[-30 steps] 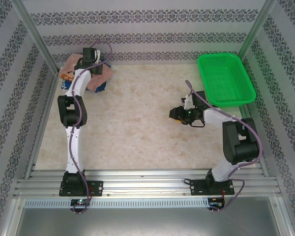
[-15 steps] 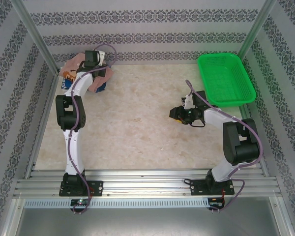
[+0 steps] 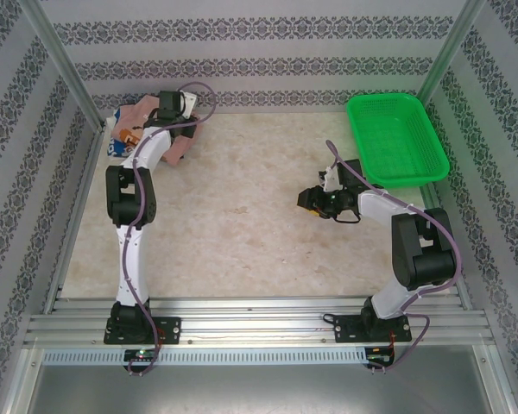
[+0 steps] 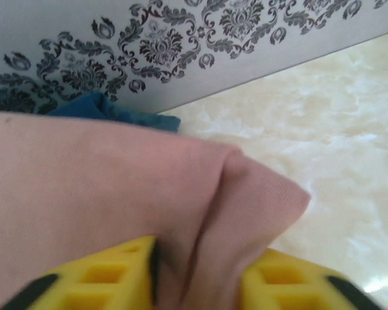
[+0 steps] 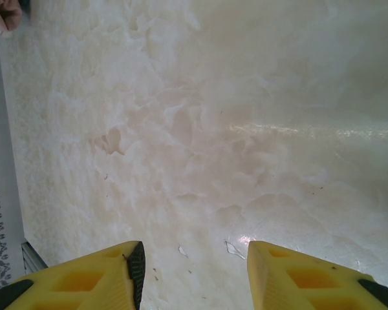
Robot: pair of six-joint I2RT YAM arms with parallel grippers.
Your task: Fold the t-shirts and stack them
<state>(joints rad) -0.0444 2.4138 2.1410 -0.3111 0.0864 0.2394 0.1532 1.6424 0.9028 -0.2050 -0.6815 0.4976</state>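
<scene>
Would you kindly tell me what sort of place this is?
Likely a robot test cell: patterned panels around a marble-look table, left arm and right arm bolted to an aluminium rail.

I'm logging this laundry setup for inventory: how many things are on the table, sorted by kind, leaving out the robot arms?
T-shirts: 2 (pink t-shirt, blue t-shirt)
Baskets: 1 (green basket)
Total: 3

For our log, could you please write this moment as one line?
left jaws: around pink t-shirt fold, grip unclear | right jaws: open over table | blue t-shirt: behind pink, by wall
</scene>
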